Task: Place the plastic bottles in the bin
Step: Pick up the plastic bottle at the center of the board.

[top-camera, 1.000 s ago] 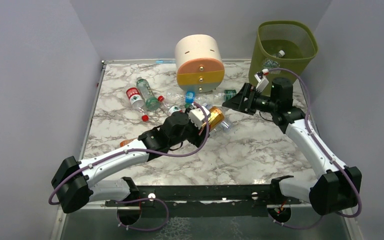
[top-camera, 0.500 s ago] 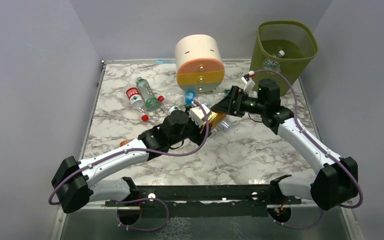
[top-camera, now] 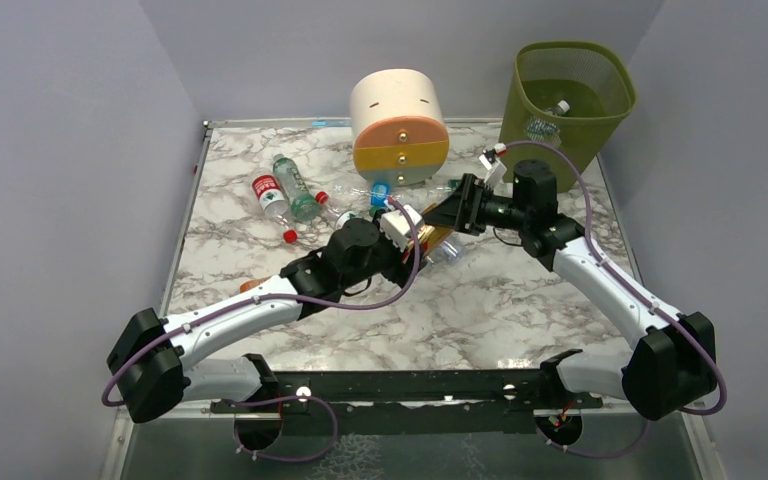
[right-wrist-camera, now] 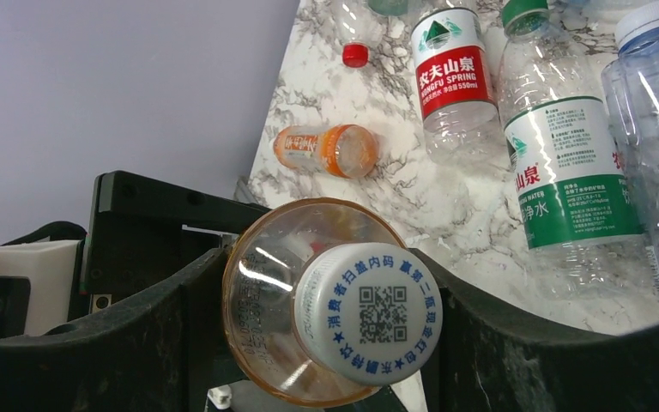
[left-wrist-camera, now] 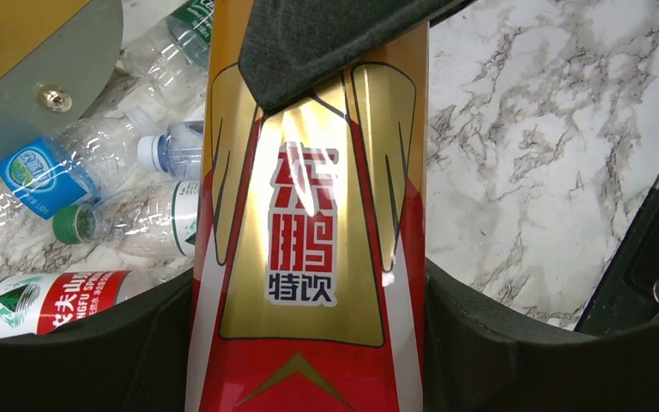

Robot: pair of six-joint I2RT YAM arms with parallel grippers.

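In the top external view, a gold-and-red-labelled plastic bottle (top-camera: pixel 432 237) is held above the middle of the marble-patterned tabletop (top-camera: pixel 500 300). It is pinched by the left gripper (top-camera: pixel 418 230), and its other end is met by the right gripper (top-camera: pixel 452 212). A tall olive-green mesh bin (top-camera: pixel 600 75) is seen just beyond the far right corner, with a clear bottle (top-camera: pixel 557 108) lying inside it. A round cream, orange and yellow drawer unit (top-camera: pixel 400 125) is set at the middle of the far edge. Loose clear bottles (top-camera: pixel 285 193) are scattered toward the far left corner, and a small orange bottle (top-camera: pixel 252 285) lies near the left edge. In the left wrist view, the labelled bottle is clamped between two black fingers (left-wrist-camera: pixel 77 369), and a finger of the other arm (left-wrist-camera: pixel 326 43) is laid over its far end. A blue-labelled bottle (left-wrist-camera: pixel 39 176), a green-capped bottle (left-wrist-camera: pixel 137 225) and a red-labelled bottle (left-wrist-camera: pixel 51 302) are seen on the marble beside it. In the right wrist view, the bottle's white cap (right-wrist-camera: pixel 369 313), printed with a square code, is turned to the camera and flanked by the right fingers (right-wrist-camera: pixel 137 343). Whether these are pressed onto the bottle cannot be told.
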